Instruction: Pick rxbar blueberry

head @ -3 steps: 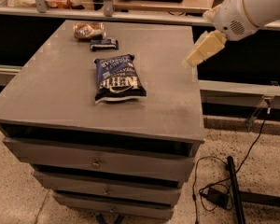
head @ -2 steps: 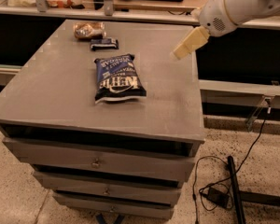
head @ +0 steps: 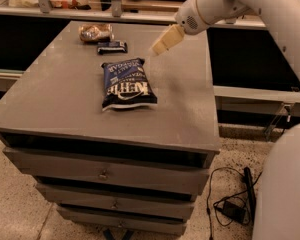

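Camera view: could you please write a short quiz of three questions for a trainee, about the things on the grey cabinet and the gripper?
1. True or false: the gripper is touching the rxbar blueberry.
2. Which item on the cabinet top lies nearest the camera? A) the rxbar blueberry B) the chip bag C) the brownish-gold packet
3. Fill in: in this picture, the gripper hangs to the ____ of the rxbar blueberry.
Key: 1 false, it hangs apart from the bar; 2 B; 3 right.
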Robot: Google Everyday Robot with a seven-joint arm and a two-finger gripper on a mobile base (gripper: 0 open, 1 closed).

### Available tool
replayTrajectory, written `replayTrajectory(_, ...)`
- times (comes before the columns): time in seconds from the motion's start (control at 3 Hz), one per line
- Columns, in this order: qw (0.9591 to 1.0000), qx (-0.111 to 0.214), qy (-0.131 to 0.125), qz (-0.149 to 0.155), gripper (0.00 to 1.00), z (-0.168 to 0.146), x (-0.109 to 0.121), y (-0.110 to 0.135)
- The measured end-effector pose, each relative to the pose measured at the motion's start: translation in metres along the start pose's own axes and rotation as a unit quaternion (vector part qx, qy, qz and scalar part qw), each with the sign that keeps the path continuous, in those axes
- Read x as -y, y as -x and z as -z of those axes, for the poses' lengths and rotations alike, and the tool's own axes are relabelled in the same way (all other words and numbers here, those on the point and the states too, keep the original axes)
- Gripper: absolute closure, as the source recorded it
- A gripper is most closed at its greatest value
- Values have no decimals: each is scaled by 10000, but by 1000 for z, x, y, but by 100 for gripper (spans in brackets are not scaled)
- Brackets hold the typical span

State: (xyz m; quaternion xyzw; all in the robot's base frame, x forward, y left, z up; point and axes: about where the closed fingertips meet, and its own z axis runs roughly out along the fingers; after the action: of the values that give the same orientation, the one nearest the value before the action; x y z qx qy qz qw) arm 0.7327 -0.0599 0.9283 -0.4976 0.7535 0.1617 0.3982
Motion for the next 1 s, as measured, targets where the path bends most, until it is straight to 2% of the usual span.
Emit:
replayTrajectory(0.67,10000,14,-14,-52,0,-8,0,1)
replayTrajectory(1.0,9997,189,-66,-153,0,-28,2,0)
